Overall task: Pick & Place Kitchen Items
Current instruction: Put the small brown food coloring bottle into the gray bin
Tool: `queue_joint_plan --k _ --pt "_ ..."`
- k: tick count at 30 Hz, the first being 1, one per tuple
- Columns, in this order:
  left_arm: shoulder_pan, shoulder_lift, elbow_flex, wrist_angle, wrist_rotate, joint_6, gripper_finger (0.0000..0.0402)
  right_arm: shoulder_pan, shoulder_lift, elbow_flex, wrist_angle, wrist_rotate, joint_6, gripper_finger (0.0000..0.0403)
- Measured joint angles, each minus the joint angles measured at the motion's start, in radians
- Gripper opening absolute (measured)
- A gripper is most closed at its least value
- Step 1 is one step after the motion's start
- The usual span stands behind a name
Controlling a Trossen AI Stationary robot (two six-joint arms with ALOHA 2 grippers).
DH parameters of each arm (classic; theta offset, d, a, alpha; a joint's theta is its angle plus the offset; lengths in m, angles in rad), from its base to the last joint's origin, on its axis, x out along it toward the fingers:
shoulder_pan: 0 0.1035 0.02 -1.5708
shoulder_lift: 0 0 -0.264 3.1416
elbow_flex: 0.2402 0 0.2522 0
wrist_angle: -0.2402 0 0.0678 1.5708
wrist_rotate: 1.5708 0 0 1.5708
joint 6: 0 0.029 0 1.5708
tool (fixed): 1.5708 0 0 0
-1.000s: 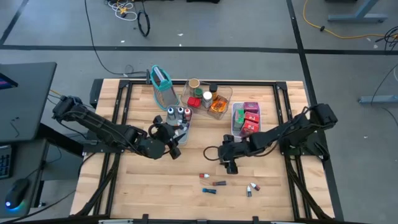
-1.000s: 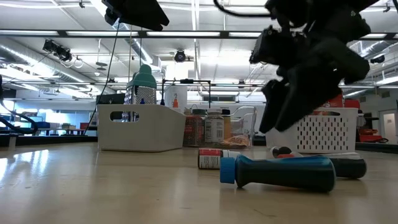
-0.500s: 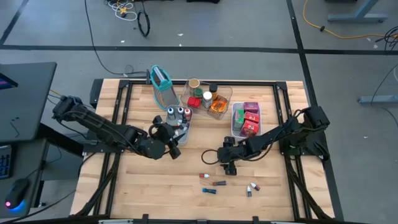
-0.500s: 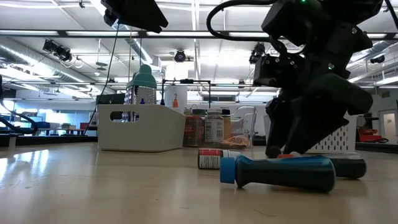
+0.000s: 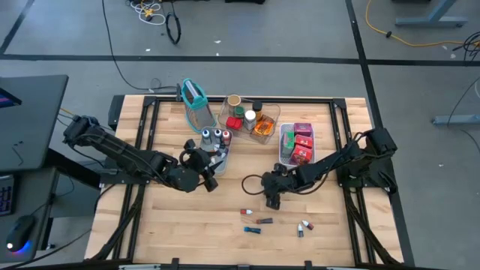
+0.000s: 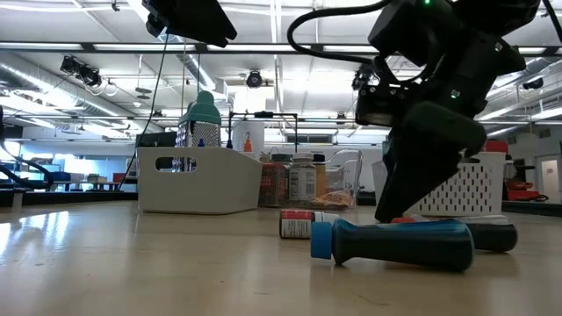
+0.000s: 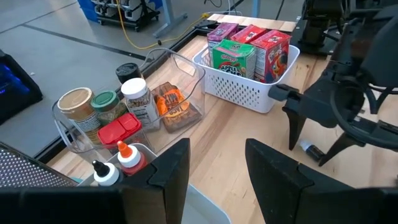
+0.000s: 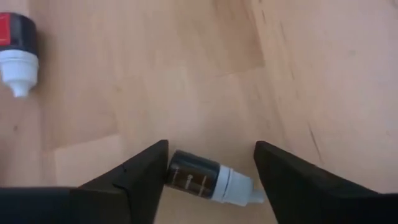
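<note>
Two fingers of my right gripper (image 8: 208, 163) stand apart over a white-capped vial (image 8: 210, 180), so I judge pickup underway: next I lower and close.

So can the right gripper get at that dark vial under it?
Probably yes: the right gripper stands open, straddling the dark vial lying on the bare table, with nothing between.
</note>
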Motion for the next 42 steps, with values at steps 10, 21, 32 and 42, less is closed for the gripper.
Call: queue_joint_plan --k 10,21,32,42 --pt "0.000 0.000 0.000 0.000 0.001 0.000 0.0164 -0.001 0.000 0.000 -0.013 0.001 0.032 0.0165" --pt "0.000 0.000 0.000 0.000 0.001 0.000 0.0164 0.000 -0.014 0.032 -0.056 0.008 -0.126 0.0156" --pt "0.000 0.000 0.000 -0.013 0.000 0.000 0.0164 0.038 -0.079 0.160 -0.397 -0.069 -0.248 0.0250" --pt "0.000 0.000 0.000 -0.015 0.000 0.000 0.0164 0.072 -0.048 0.031 -0.253 -0.019 -0.200 0.0228"
